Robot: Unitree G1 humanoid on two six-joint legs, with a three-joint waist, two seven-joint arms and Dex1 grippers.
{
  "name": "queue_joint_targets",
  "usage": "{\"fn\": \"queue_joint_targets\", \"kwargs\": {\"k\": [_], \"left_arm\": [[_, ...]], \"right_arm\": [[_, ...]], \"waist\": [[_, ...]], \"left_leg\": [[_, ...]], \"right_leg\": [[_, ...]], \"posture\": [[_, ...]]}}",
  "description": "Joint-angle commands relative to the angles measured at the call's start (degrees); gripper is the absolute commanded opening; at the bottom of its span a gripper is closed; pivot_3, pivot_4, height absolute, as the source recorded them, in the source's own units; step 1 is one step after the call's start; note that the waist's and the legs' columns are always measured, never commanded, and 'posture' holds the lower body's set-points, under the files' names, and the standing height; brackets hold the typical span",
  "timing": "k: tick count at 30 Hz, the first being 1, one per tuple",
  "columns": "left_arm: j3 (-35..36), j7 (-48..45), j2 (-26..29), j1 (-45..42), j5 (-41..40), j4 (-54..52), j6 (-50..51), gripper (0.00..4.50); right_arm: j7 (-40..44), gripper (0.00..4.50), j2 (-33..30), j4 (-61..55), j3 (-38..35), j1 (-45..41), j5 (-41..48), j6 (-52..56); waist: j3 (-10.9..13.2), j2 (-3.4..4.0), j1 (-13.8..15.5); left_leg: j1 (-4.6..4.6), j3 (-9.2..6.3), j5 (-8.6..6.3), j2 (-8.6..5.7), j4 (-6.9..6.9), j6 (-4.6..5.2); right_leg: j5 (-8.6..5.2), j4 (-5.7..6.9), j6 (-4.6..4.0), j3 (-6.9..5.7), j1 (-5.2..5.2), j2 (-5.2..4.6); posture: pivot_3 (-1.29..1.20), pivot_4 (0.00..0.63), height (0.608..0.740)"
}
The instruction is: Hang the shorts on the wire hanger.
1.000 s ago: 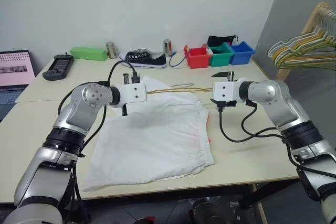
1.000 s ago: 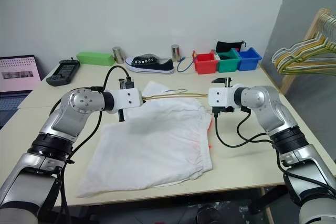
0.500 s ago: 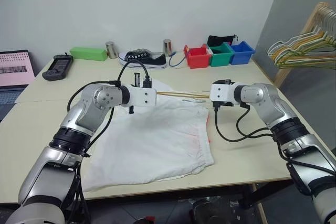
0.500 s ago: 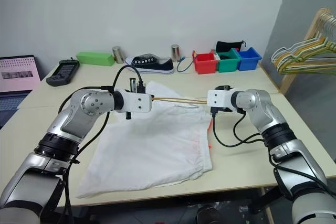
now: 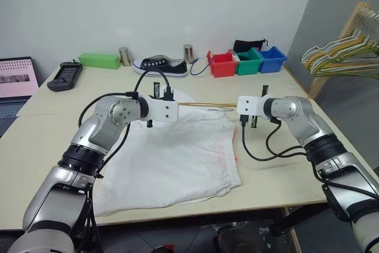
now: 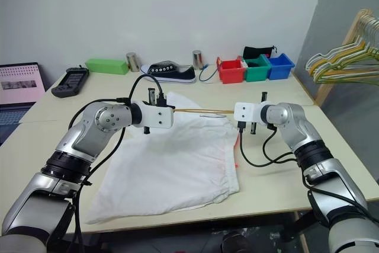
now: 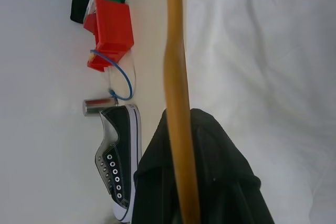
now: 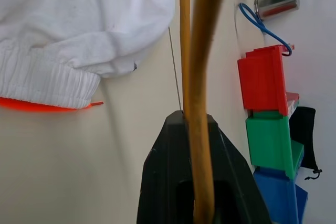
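The white shorts [image 5: 177, 158] lie flat on the table, with the gathered waistband and its orange-red trim [image 8: 31, 104] toward my right arm. The thin golden-tan wire hanger [image 5: 207, 105] is held roughly level just above the shorts' far edge, spanning the gap between my hands. My left gripper [image 5: 175, 105] is shut on one end; in the left wrist view the wire [image 7: 176, 77] runs out from its black fingers [image 7: 215, 182]. My right gripper [image 5: 239, 106] is shut on the other end, and the right wrist view has the wire [image 8: 202, 51] between its fingers [image 8: 168, 182].
A black sneaker [image 5: 161, 66], two metal cans, a green box [image 5: 100, 60] and red, green and blue bins [image 5: 246, 62] line the table's far edge. A handset and a laptop [image 5: 16, 81] sit far left. A bunch of pale hangers [image 5: 340, 57] hangs on a wooden rack at right.
My right gripper has come in a little and shut on the hanger's end. My left wrist has rolled slightly, still gripping the other end.
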Motion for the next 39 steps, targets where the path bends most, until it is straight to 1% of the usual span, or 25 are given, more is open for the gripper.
{"fn": "queue_joint_targets", "kwargs": {"k": [1, 2, 4, 7, 9, 10, 12, 15, 17, 19, 21, 25, 28, 32, 35, 36, 39], "left_arm": [[0.9, 1.6, 0.1, -1.5, 0.1, -0.7, -1.7, 0.27], [1.1, 1.7, 0.1, -1.5, -0.4, -0.6, -2.1, 0.56], [1.8, 1.9, 0.0, -1.3, -1.3, -0.9, -2.2, 0.95], [3.3, 3.1, -0.1, -1.2, -2.7, -0.9, -2.5, 1.67], [4.9, 3.0, -0.3, -0.8, -5.6, -1.4, -2.8, 2.10], [6.0, 2.7, -0.5, -0.4, -7.7, -2.3, -2.4, 2.44], [7.9, 1.9, -0.8, 0.4, -11.7, -4.1, -2.3, 2.94], [10.1, 1.2, -0.7, 2.3, -15.7, -6.9, -1.5, 3.63], [11.8, -0.2, -0.2, 5.3, -19.0, -10.2, 0.8, 4.12], [13.1, -1.0, 0.0, 8.3, -21.4, -13.3, 3.4, 4.48], [14.1, -1.0, -0.5, 11.7, -23.3, -16.9, 6.7, 4.48], [16.8, 1.4, -4.0, 20.5, -29.3, -26.1, 16.3, 4.48], [17.6, 2.6, -5.5, 27.9, -31.4, -31.7, 20.5, 4.48], [17.4, 5.6, -8.3, 35.6, -32.7, -38.2, 23.0, 4.48], [15.7, 7.4, -11.0, 38.7, -33.9, -42.9, 26.3, 4.48], [15.1, 7.6, -11.8, 39.5, -34.5, -44.4, 27.7, 4.48], [13.8, 6.3, -12.1, 41.2, -37.6, -48.3, 32.2, 4.48]], "right_arm": [[-1.3, 0.00, 0.2, -0.9, -0.9, -0.7, -0.2, 0.1], [-1.2, 0.00, 0.2, -1.0, -0.9, -0.6, -0.2, 0.1], [-0.8, 0.00, 0.1, -1.8, -0.8, -0.3, -0.1, 0.3], [2.2, 0.00, 0.3, -3.9, -1.5, 1.2, 2.1, 2.3], [4.9, 0.00, 0.0, -5.0, -2.2, 2.8, 4.1, 4.1], [7.4, 0.00, -0.1, -5.7, -3.0, 4.0, 6.0, 6.0], [11.8, 0.00, -0.6, -7.3, -4.5, 5.9, 9.9, 9.9], [16.6, 0.00, -1.1, -9.2, -6.8, 7.3, 14.8, 17.7], [19.8, 0.00, -1.7, -10.5, -8.4, 8.3, 18.1, 24.6], [22.2, 0.00, -2.5, -11.6, -9.3, 9.0, 20.4, 29.6], [23.9, 0.00, -3.5, -11.7, -9.9, 9.9, 22.4, 33.2], [29.7, 0.00, -6.9, -11.7, -12.4, 10.9, 29.0, 46.3], [38.0, 0.00, -13.4, -13.6, -11.5, 13.2, 34.1, 55.2], [47.7, 0.00, -24.0, -18.0, -8.8, 20.7, 40.4, 63.0], [49.3, 0.00, -28.6, -21.9, -8.4, 26.4, 45.3, 67.6], [49.3, 0.00, -30.0, -23.5, -8.7, 28.5, 47.5, 69.6], [48.9, 0.00, -33.8, -28.1, -10.0, 34.7, 53.3, 74.3]], "waist": [[0.0, 0.00, 0.0], [0.0, 0.00, 0.0], [0.0, 0.00, 0.0], [0.0, 0.00, 0.0], [0.0, 0.00, 0.0], [0.0, 0.00, 0.1], [0.0, 0.00, 0.1], [0.0, 0.00, 0.1], [0.0, 0.01, 0.2], [-0.1, 0.12, 0.1], [-0.1, 0.18, 0.2], [-0.1, 0.21, 0.6], [-0.1, 0.22, 1.6], [-0.2, 0.25, 3.3], [-0.2, 0.22, 3.9], [-0.2, 0.21, 4.1], [-0.2, 0.24, 4.3]], "left_leg": [[0.00, 0.00, 0.00, 0.00, 0.00, 0.00], [0.00, 0.00, 0.00, 0.00, 0.00, 0.00], [0.00, -0.01, 0.00, 0.00, 0.00, 0.00], [0.00, -0.01, 0.00, 0.00, 0.00, 0.00], [-0.01, -0.02, 0.00, 0.01, 0.00, 0.00], [-0.01, -0.02, 0.00, 0.00, 0.00, 0.00], [-0.01, -0.02, 0.00, 0.00, 0.00, 0.00], [-0.01, -0.03, 0.00, 0.01, 0.02, 0.00], [-0.01, -0.05, 0.00, 0.01, 0.03, 0.00], [0.01, -0.05, 0.00, 0.01, 0.03, 0.00], [0.04, -0.04, 0.00, 0.02, 0.03, 0.00], [0.03, -0.06, 0.00, 0.02, 0.07, 0.00], [0.02, -0.03, -0.01, 0.02, 0.16, 0.00], [-0.01, 0.03, -0.03, 0.05, 0.18, 0.00], [-0.01, 0.06, -0.03, 0.06, 0.19, -0.01], [-0.01, 0.10, -0.04, 0.07, 0.20, -0.01], [0.02, 0.23, -0.05, 0.06, 0.24, -0.03]], "right_leg": [[0.00, 0.00, 0.00, 0.00, 0.00, 0.00], [0.00, 0.00, 0.00, -0.01, 0.00, 0.00], [0.00, 0.00, 0.00, -0.01, 0.00, 0.00], [0.00, 0.00, 0.00, -0.01, 0.00, 0.00], [0.00, 0.00, 0.00, -0.02, 0.00, 0.00], [0.00, 0.00, 0.00, -0.02, 0.00, 0.00], [0.00, -0.01, 0.01, -0.02, 0.01, -0.01], [0.00, 0.00, 0.00, -0.02, 0.02, -0.01], [0.01, 0.01, 0.00, -0.05, 0.03, -0.01], [0.00, 0.02, 0.00, -0.04, 0.04, 0.00], [0.00, 0.02, 0.01, -0.04, 0.07, 0.00], [-0.01, 0.01, 0.04, -0.06, 0.08, 0.01], [-0.02, -0.01, 0.06, -0.03, 0.12, 0.00], [-0.06, -0.08, 0.01, -0.03, 0.11, 0.02], [-0.10, -0.09, -0.03, -0.01, 0.12, 0.02], [-0.24, -0.09, -0.29, 0.00, 0.13, 0.02], [-0.26, -0.10, -0.32, 0.10, 0.13, 0.02]], "posture": [[-0.17, 0.002, 0.740], [-0.17, 0.002, 0.740], [-0.17, 0.003, 0.740], [-0.17, 0.004, 0.740], [-0.17, 0.004, 0.740], [-0.17, 0.004, 0.740], [-0.16, 0.002, 0.740], [-0.16, 0.002, 0.740], [-0.15, 0.002, 0.740], [-0.15, 0.002, 0.740], [-0.15, 0.003, 0.740], [-0.14, 0.005, 0.740], [-0.15, 0.008, 0.740], [-0.15, 0.013, 0.740], [-0.15, 0.021, 0.740], [-0.15, 0.021, 0.740], [-0.15, 0.029, 0.740]]}}
